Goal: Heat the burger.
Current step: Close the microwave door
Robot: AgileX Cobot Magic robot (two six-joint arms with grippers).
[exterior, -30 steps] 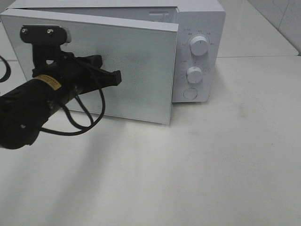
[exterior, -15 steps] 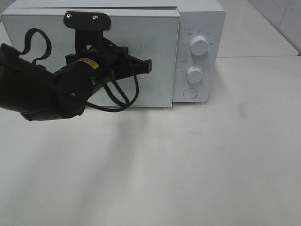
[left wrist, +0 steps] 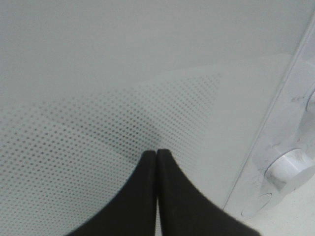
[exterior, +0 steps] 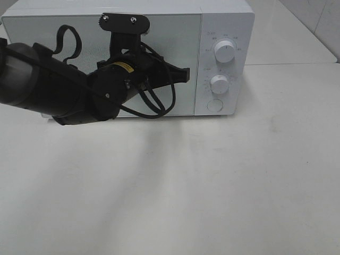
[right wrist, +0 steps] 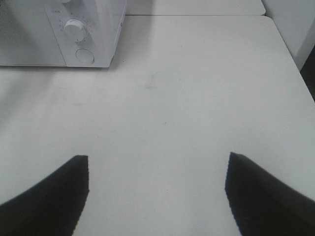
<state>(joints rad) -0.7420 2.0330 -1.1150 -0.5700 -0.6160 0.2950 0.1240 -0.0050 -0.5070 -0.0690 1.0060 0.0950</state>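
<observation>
One white microwave, door closed

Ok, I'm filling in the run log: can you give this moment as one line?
microwave door: closed | left gripper: shut, tips at door | right gripper: open, above table | burger: not in view

The place looked like a robotics lab bench: a white microwave stood on a plain white surface, a black cabled robot arm reached across it, and pale tiles lay beyond.
</observation>
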